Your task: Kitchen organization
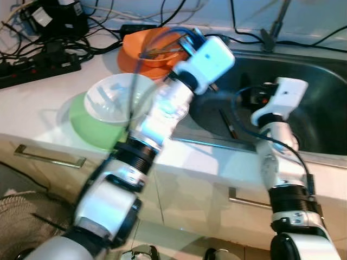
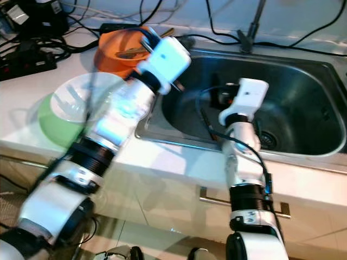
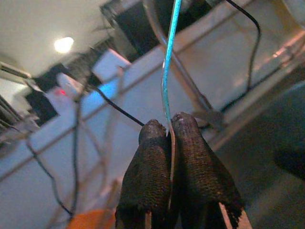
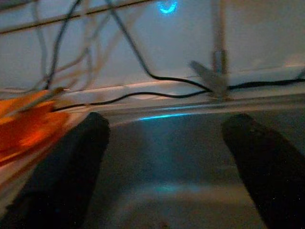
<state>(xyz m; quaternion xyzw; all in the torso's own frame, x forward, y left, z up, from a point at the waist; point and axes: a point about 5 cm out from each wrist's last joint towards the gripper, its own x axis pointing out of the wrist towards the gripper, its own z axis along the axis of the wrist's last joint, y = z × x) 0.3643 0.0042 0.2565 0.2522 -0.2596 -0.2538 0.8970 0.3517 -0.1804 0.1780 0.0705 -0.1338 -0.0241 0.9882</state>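
A: What is the setting?

B: A white kitchen counter (image 1: 49, 114) with a stainless steel sink basin (image 2: 303, 108) set into it, and cupboard fronts with metal handles below. A tangle of black cables and a black power strip (image 1: 38, 67) lie along the back wall.

A: What stands on the counter?

B: A round orange plastic bowl (image 1: 143, 57) near the sink's back corner, with some utensils in it. Closer to the front edge, a white bowl (image 1: 116, 97) sits on a light green plate.

A: And the left arm?

B: The left gripper (image 3: 169, 138) is raised above the orange bowl. Its two black fingers are pressed together on a thin metal utensil handle (image 3: 166, 81), which sticks up from between the tips. I cannot tell what kind of utensil it is.

A: The right one?

B: The right gripper (image 4: 167, 138) is out over the sink, fingers spread wide with nothing between them. A thin dark utensil (image 1: 227, 123) lies on the sink floor near it.
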